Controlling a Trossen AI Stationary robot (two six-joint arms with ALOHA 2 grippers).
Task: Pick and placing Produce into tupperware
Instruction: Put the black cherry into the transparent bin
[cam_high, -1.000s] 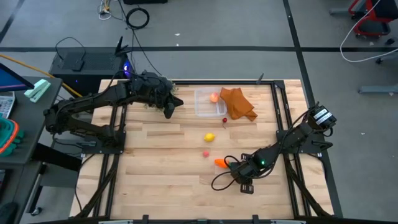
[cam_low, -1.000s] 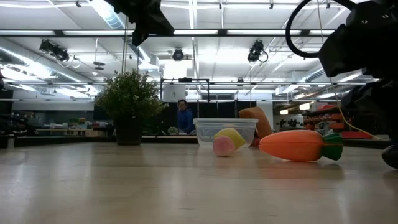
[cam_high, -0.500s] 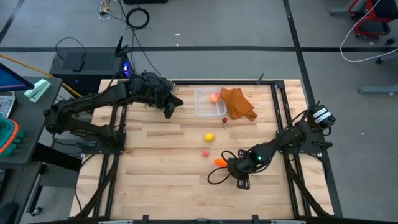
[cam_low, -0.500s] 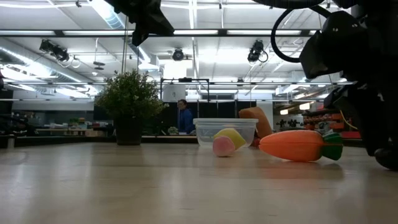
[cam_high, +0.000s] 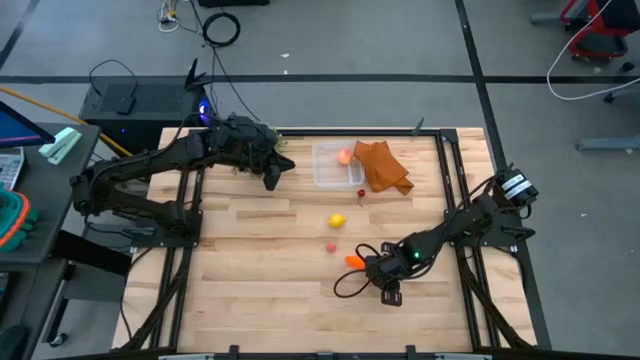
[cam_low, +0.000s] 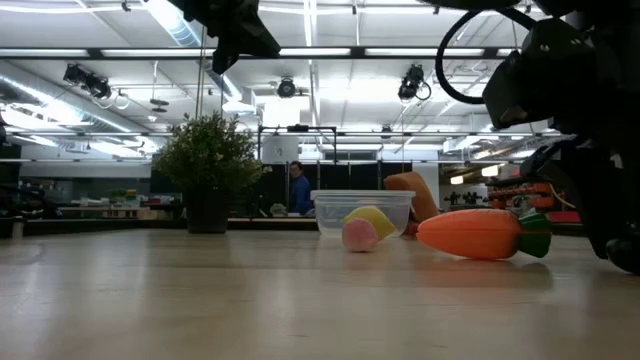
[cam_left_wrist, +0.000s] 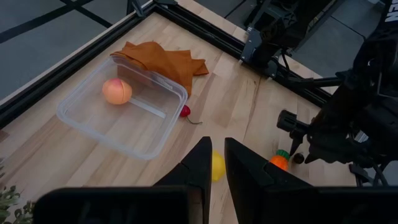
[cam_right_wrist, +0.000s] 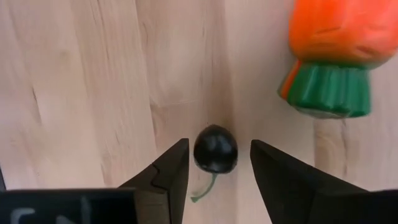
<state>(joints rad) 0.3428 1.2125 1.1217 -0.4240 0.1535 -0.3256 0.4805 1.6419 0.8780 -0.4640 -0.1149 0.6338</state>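
Right end effector (cam_right_wrist: 214, 163) closer, astride berry (cam_right_wrist: 215, 149)

Tupperware: a clear, translucent rectangular plastic box with rounded corners (cam_high: 337, 165) stands open on the far part of the wooden surface.
Fruit in the box: one round orange-pink fruit (cam_high: 345, 156) lies inside it, at the far end.
Red fruit: a small red cherry-like piece with a thin stem (cam_high: 361, 193) lies on the surface just beside the box's near corner.
Lemon: a small yellow toy lemon (cam_high: 337, 221) lies apart from the box, nearer the middle.
Pink fruit: a small round pink piece (cam_high: 330, 246) lies a little nearer than the lemon.
Carrot: an orange toy carrot with a green top (cam_low: 484, 233) lies on its side.
Berry: a tiny dark round berry with a thin green stem (cam_right_wrist: 215, 149) lies near the carrot's green end, not touching it.
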